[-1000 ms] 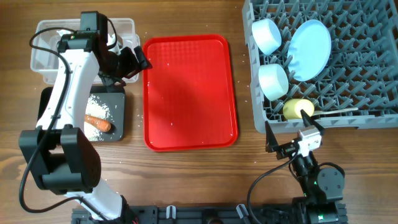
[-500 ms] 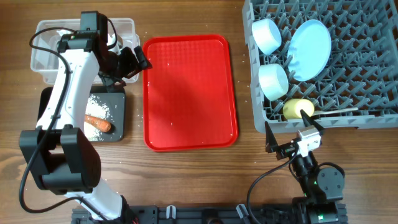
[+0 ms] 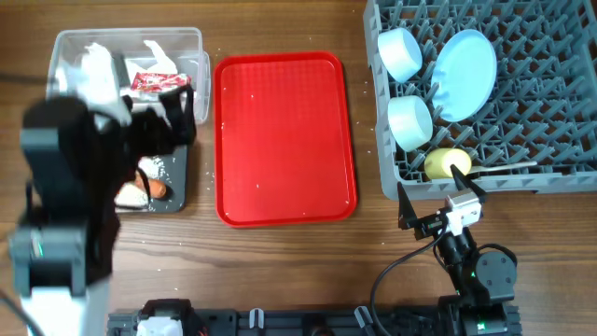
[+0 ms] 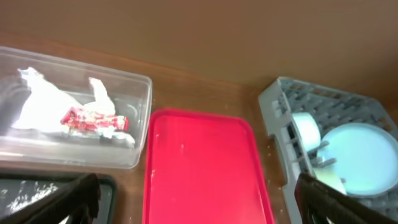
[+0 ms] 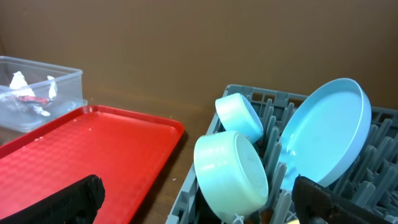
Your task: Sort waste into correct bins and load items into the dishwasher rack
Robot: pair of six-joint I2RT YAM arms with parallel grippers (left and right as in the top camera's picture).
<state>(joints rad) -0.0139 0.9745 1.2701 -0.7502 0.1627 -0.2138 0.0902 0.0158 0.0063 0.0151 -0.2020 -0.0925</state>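
Note:
The clear tub (image 3: 70, 42) at the back left holds white napkins (image 3: 93, 61) and the red-and-white wrapper (image 3: 149, 82); both also show in the left wrist view, napkins (image 4: 43, 99) and wrapper (image 4: 93, 120). The black tray (image 3: 177, 196) in front of it holds the carrot piece (image 3: 154, 189) and rice (image 3: 149, 168), partly hidden by my blurred left arm. My left gripper (image 3: 173, 117) is open and empty high above the clear tub. The grey rack (image 3: 560, 140) holds two bowls (image 3: 401, 51) (image 3: 410, 121), the blue plate (image 3: 466, 73), yellow cup (image 3: 443, 163) and spoon (image 3: 504, 169). My right gripper (image 3: 437, 201) is open and empty at the rack's near edge.
The red serving tray (image 3: 284, 140) lies between the bins and the rack, with a few white specks on it. Loose grains dot the wooden table (image 3: 280, 261) around the black tray. My left arm fills the near left of the overhead view.
My left arm has risen well up and appears large and blurred. The tub's napkins and wrapper are now uncovered. The right arm has not moved.

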